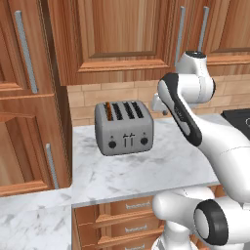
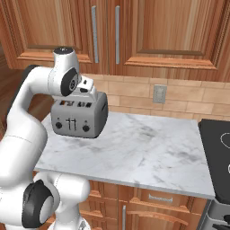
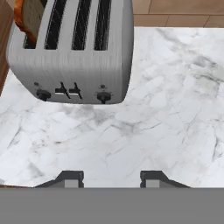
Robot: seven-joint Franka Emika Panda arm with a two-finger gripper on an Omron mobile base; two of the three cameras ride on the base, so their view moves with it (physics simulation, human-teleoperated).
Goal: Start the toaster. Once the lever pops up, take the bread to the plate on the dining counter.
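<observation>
Toaster [image 1: 124, 127] stands at the far left of the marble worktop [image 1: 161, 168], with the bread [image 3: 29, 17] upright in its leftmost slot. My pincer [image 3: 112, 178] hangs over bare marble on its near side, fingers apart and gripping nothing.

The boxy grey metal toaster [image 1: 124, 128] sits on the white marble worktop [image 1: 161, 171]. The small brown bread slice [image 1: 109, 111] stands in its slot at half past ten. Wooden cupboards [image 1: 117, 34] hang behind, at twelve o'clock.
</observation>
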